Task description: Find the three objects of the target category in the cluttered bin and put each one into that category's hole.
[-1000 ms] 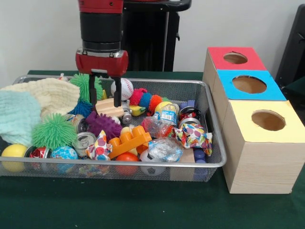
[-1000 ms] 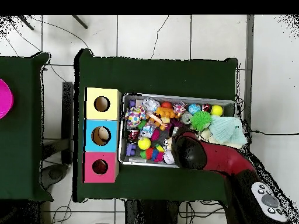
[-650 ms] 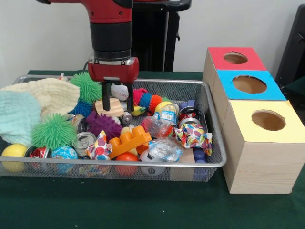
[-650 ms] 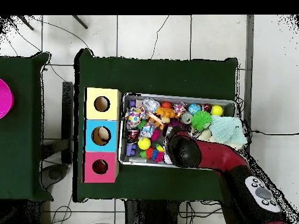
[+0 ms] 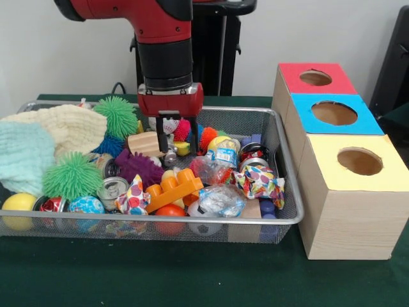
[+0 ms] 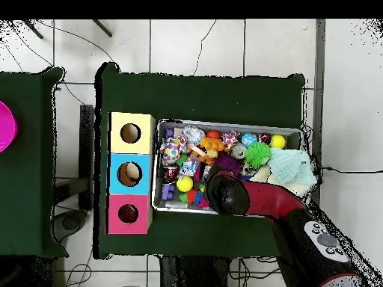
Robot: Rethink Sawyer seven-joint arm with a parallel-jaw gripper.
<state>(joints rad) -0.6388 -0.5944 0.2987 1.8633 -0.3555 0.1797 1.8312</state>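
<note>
Front view: the gripper [image 5: 177, 136] hangs over the rear middle of the wire mesh bin [image 5: 291, 192], its two dark fingers [image 5: 162, 135] parted and pointing down with nothing between them; their tips stand just above the clutter, beside a wooden block [image 5: 146, 144] to the picture's left and a red spiky toy [image 5: 182, 130] behind. Below and in front of the gripper lie a purple spiky toy [image 5: 137, 166], an orange building brick [image 5: 173, 188] and a crumpled clear wrapper [image 5: 219, 200]. Further toward the picture's left are two green spiky balls [image 5: 72, 175], a cream knitted cloth [image 5: 67, 126] and a pale green cloth [image 5: 22, 155], with a yellow ball [image 5: 19, 203] at the bin's front corner. Just beside the bin on the picture's right stands a row of three wooden boxes, each with a round hole in its top: red box [image 5: 316, 78] farthest back, blue box [image 5: 333, 113] in the middle, yellow box [image 5: 358, 161] nearest. Overhead, the arm [image 6: 258, 198] reaches into the bin from the base side.
</note>
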